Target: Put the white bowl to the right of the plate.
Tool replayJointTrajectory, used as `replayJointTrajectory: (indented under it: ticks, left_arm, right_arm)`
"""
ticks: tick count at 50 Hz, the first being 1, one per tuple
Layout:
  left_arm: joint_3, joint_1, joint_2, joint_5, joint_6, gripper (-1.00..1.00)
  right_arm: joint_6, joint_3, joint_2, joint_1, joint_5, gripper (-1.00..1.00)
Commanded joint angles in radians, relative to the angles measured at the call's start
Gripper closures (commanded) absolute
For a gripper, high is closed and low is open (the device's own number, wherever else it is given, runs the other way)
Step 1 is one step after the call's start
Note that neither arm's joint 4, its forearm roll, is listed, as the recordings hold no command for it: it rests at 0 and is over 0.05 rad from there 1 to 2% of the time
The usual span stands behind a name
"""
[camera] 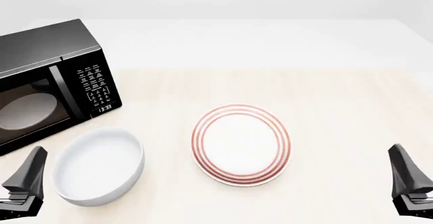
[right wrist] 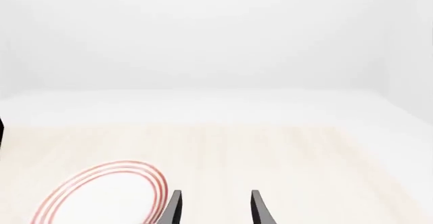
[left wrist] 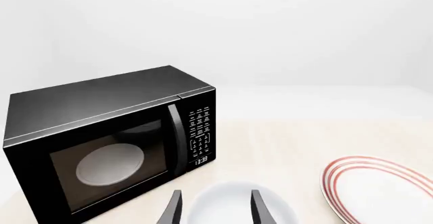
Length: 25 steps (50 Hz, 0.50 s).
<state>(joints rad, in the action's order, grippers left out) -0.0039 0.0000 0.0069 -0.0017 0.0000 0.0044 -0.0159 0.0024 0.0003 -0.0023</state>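
Observation:
The white bowl [camera: 98, 165] sits on the table at the front left, left of the plate [camera: 242, 144], which has red rings and lies at the middle. My left gripper [camera: 26, 179] is open and empty, low at the front left, just left of the bowl. In the left wrist view the bowl [left wrist: 237, 206] shows between and beyond the open fingers [left wrist: 174, 210], with the plate [left wrist: 379, 188] off to one side. My right gripper [camera: 408, 179] is open and empty at the front right. The right wrist view shows its gripper [right wrist: 215, 193] with the plate [right wrist: 101, 196] beside it.
A black microwave [camera: 47, 82] stands at the back left, door shut, with a pale oval disc inside; it also shows in the left wrist view [left wrist: 108, 143]. Bare light wooden table [camera: 352, 133] lies to the right of the plate.

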Motion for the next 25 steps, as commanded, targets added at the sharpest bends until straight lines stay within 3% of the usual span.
replayJointTrajectory:
  ticks: [1,15,21,23,24,25]
  left_arm:
    - [0.000,0.000,0.001,0.000,0.000,-1.00]
    - [0.000,0.000,0.001,0.000,0.000,-1.00]
    - [0.000,0.000,0.001,0.000,0.000,-1.00]
    - [0.000,0.000,0.001,0.000,0.000,-1.00]
    - [0.000,0.000,0.001,0.000,0.000,-1.00]
    - [0.000,0.000,0.001,0.000,0.000,-1.00]
  right_arm:
    - [-0.007,-0.065,0.004,0.018,0.023,-1.00]
    - [-0.083,-0.296,0.404,0.205,-0.130,-1.00]
    - [-0.116,-0.425,0.667,0.295,-0.232,-1.00]
    - [-0.098,-0.472,0.754,0.296,-0.237,-1.00]
    - [-0.060,-0.494,0.786,0.296,-0.234,-1.00]
    - [-0.065,-0.508,0.786,0.331,-0.244,-1.00]
